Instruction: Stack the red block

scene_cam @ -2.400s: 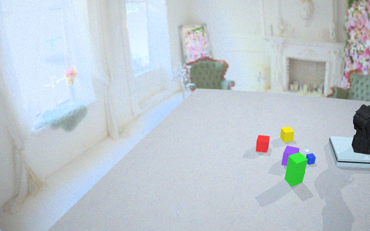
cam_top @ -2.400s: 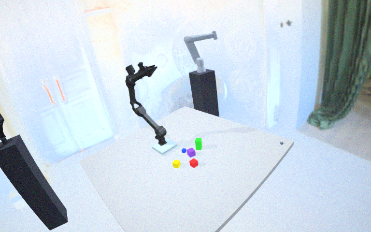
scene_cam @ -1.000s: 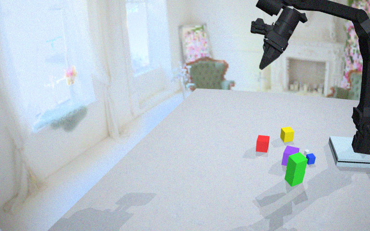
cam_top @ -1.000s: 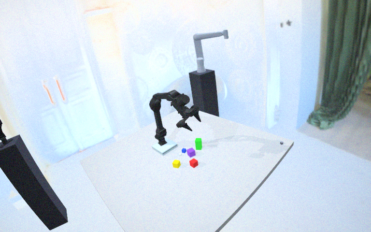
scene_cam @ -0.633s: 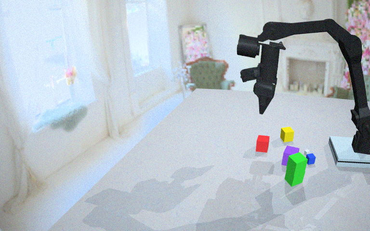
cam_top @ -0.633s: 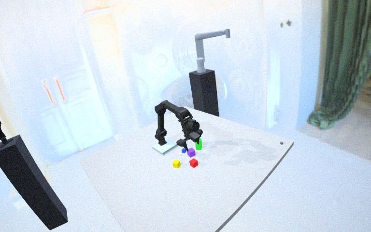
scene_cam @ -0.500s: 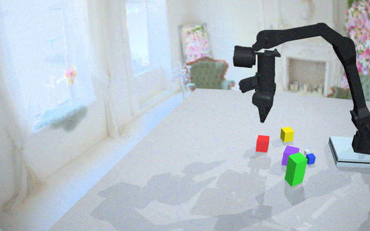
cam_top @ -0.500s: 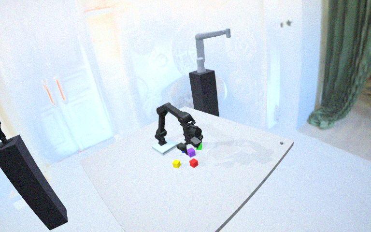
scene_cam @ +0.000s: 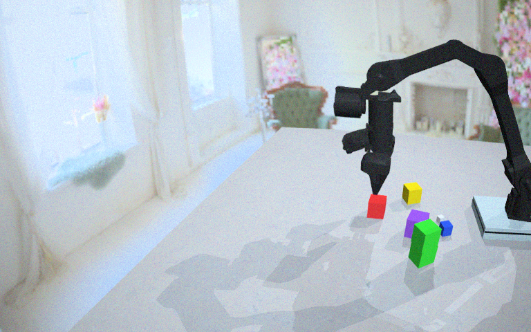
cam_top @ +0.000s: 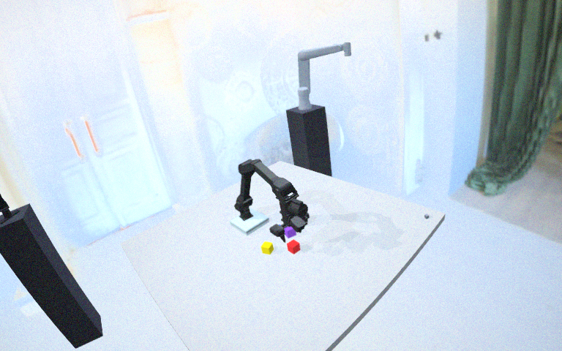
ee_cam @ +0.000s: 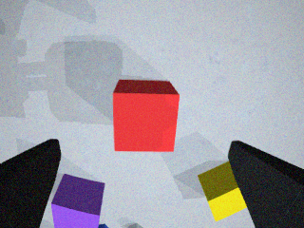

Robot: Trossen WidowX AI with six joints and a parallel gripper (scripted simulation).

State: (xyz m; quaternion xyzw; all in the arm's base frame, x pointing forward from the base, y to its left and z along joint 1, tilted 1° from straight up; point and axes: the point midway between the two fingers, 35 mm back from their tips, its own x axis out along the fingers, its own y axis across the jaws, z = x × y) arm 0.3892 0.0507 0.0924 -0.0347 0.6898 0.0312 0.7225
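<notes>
The red block (cam_top: 293,246) (scene_cam: 376,207) (ee_cam: 145,123) lies on the table, apart from the other blocks. My gripper (cam_top: 294,236) (scene_cam: 375,193) (ee_cam: 146,150) points down, open and empty, with its fingertips just above the level of the red block. In the wrist view the block shows between the two fingers, a little forward of the line between the tips. The green tower (scene_cam: 424,244) stands upright at the near side in the exterior view. It is hidden behind the arm in the top view and out of the wrist view.
A purple block (cam_top: 289,232) (scene_cam: 415,223) (ee_cam: 76,201) stands close by the green tower. A yellow block (cam_top: 267,248) (scene_cam: 411,193) (ee_cam: 223,192) lies beside the red one. A small blue block (scene_cam: 446,228) and a tiny white block (scene_cam: 440,218) lie toward the arm's base plate (cam_top: 248,225) (scene_cam: 497,225).
</notes>
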